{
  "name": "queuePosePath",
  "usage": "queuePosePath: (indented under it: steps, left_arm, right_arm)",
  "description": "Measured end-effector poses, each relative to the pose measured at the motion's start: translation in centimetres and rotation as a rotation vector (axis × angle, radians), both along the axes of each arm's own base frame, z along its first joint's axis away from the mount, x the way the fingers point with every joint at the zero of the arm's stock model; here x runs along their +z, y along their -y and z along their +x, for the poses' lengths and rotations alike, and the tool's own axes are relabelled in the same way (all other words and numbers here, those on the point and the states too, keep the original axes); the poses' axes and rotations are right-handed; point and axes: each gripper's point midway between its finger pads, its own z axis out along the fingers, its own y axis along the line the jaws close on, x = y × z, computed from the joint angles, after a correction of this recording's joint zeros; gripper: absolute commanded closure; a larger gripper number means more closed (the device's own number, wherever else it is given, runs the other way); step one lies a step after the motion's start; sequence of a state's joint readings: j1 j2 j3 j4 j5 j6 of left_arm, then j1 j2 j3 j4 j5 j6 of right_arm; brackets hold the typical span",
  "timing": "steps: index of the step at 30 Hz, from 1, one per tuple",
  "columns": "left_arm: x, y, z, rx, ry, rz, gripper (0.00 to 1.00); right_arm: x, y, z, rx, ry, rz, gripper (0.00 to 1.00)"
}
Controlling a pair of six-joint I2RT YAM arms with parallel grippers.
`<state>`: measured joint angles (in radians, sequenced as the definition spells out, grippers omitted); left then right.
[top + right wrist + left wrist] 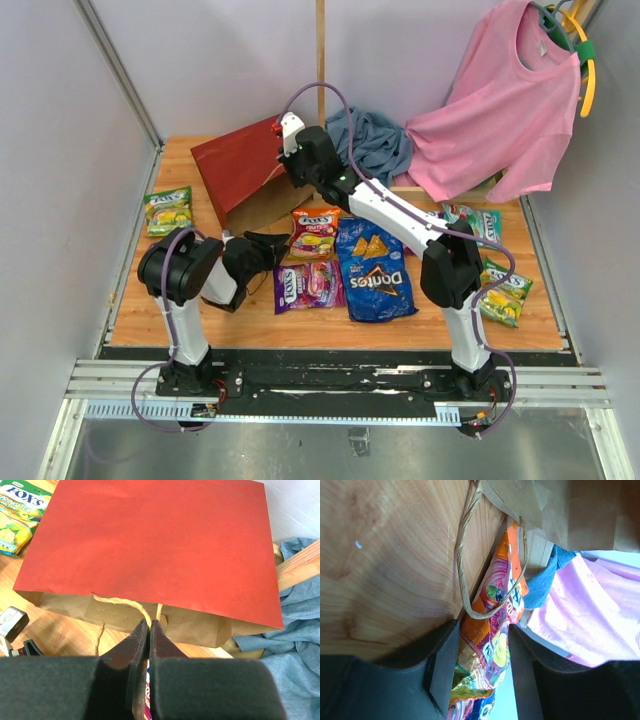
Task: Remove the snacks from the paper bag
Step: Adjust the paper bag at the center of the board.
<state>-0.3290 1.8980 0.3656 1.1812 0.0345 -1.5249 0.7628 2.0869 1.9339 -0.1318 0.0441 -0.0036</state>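
The dark-red paper bag (238, 160) (150, 540) lies on its side at the back left, its brown mouth facing the front. My right gripper (292, 178) (150, 622) is shut on the bag's cord handle (120, 601) at the mouth. An orange-red snack packet (314, 232) (492, 645) lies just in front of the mouth. My left gripper (280, 248) (482, 630) is open, its fingers just left of that packet, and the other cord loop (465, 580) lies across it. The purple packet (308, 285) and the blue Doritos bag (375, 270) lie on the table.
A green packet (168, 210) lies at the left edge and two more green packets (505, 292) (480, 222) at the right. A blue cloth (375, 140) and a pink shirt (500, 110) sit at the back right. Walls close in the table.
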Motion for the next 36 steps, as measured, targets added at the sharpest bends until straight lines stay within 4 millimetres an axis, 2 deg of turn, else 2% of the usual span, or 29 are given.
queuePosePath:
  steps: [7,16,20,25,28,33,36]
  left_arm:
    - [-0.1,-0.5,0.3,0.039,-0.004,-0.013,0.54]
    - [-0.1,-0.8,2.2,0.073,0.001,0.011,0.62]
    - [-0.4,-0.8,2.6,0.071,-0.004,0.028,0.73]
    - [-1.0,-0.9,2.6,0.067,-0.012,0.052,0.98]
    - [-1.1,-1.0,2.6,0.066,-0.009,0.061,1.00]
    - [-0.8,-1.2,2.5,0.055,-0.005,0.100,0.99]
    - [0.4,-1.3,2.7,0.046,0.019,0.149,0.99]
  right_arm:
    - [0.0,0.0,0.0,0.000,0.000,0.000,0.99]
    - [0.0,0.0,0.0,0.000,0.000,-0.001,0.99]
    - [0.0,0.0,0.0,0.000,0.000,-0.001,0.99]
    - [0.0,0.0,0.0,0.000,0.000,-0.001,0.99]
    - [0.0,0.0,0.0,0.000,0.000,-0.001,0.98]
    - [0.0,0.2,0.2,-0.004,0.000,-0.001,0.80]
    - [0.0,0.3,0.3,-0.006,-0.001,0.001,0.66]
